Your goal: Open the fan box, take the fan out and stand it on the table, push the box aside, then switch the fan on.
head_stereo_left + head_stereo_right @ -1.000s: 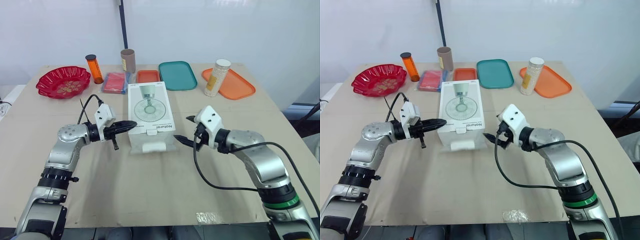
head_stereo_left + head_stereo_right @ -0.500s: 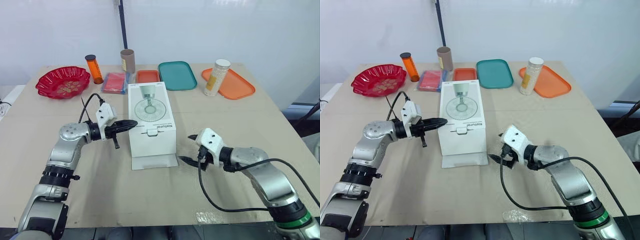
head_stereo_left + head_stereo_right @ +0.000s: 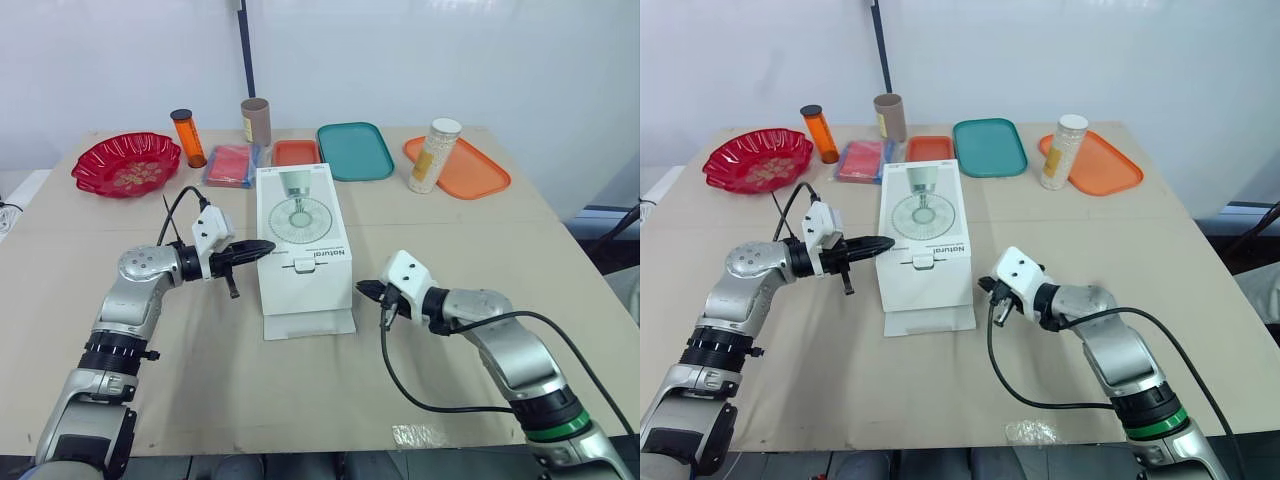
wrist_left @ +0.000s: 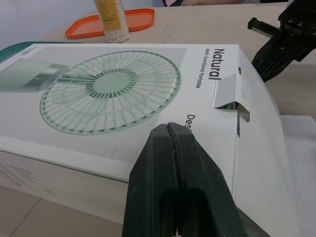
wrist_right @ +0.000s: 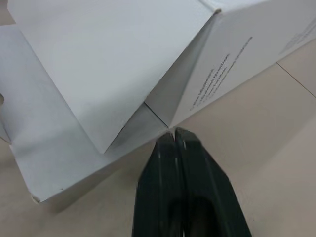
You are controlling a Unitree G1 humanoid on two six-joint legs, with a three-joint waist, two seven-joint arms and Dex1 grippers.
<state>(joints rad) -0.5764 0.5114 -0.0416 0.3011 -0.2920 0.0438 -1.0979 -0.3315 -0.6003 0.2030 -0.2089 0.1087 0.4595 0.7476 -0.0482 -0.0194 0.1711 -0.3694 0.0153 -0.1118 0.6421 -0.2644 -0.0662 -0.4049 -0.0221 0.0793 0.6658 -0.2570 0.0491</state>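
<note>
The white fan box [image 3: 303,240] lies flat mid-table, fan picture facing up. Its front flap [image 3: 310,322] is folded down onto the table, and a small tab [image 4: 229,94] sticks up at the top front edge. My left gripper [image 3: 262,246] is shut and empty, its tip resting against the box's upper left edge; in the left wrist view the gripper [image 4: 169,126] reaches onto the printed top. My right gripper [image 3: 364,288] is shut and empty, just off the box's front right corner. In the right wrist view the gripper [image 5: 175,132] points at the seam under a side flap [image 5: 98,64].
Along the back stand a red bowl [image 3: 127,163], an orange bottle [image 3: 188,137], a brown tube [image 3: 256,121], a red pouch [image 3: 232,164], a small orange tray [image 3: 296,152], a teal tray [image 3: 354,150], and an orange tray [image 3: 470,170] with a jar [image 3: 434,155].
The box's front flap has dropped flat onto the table. My right gripper went from open to shut, dipped toward the table's front, then returned to the box's front right corner. The left gripper stayed put.
</note>
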